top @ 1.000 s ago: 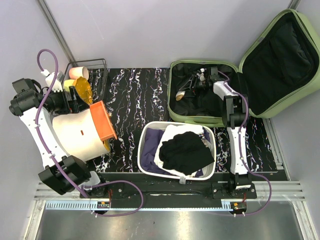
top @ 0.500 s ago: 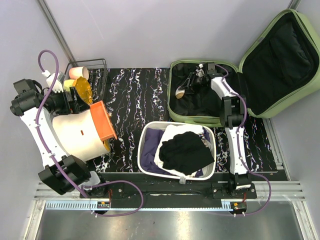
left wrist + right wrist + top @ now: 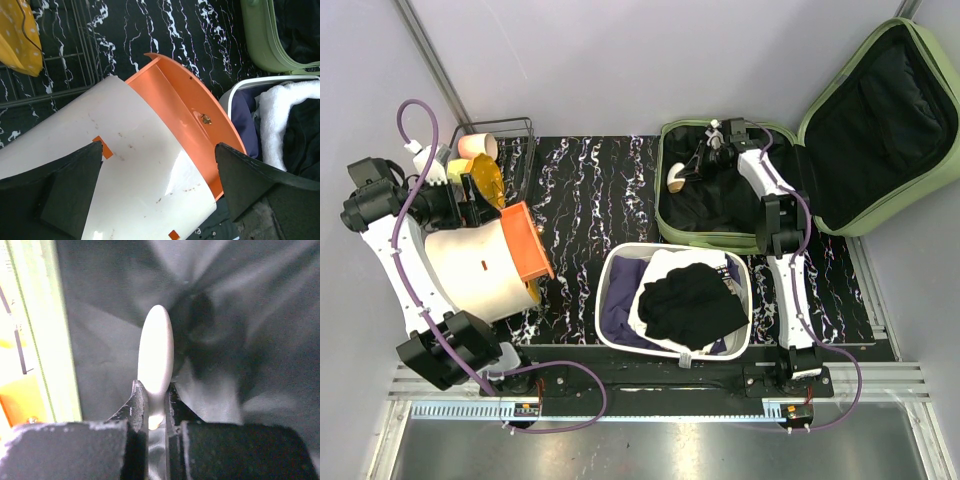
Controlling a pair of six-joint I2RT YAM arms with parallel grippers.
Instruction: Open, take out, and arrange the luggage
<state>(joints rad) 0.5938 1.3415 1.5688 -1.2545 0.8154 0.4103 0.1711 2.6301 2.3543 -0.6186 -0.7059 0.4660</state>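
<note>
The large olive-green soft-sided suitcase lies open at the far right corner of the tabletop, and its lid leans back against the right wall. The right gripper is inside the suitcase, near its far left corner. Its two fingers are clamped on the lower end of a thin cream-white oval piece, which is seen edge-on above the black lining. What this piece is, I cannot tell.

The left gripper hangs with its fingers wide apart over a white rounded container with an orange end at the left edge. Behind it stands a black wire basket holding a yellow dotted item. A white rectangular plastic bin with a black garment sits at the near edge, just in front of the suitcase.

The tabletop is black marble with white veins, between plain grey walls.
</note>
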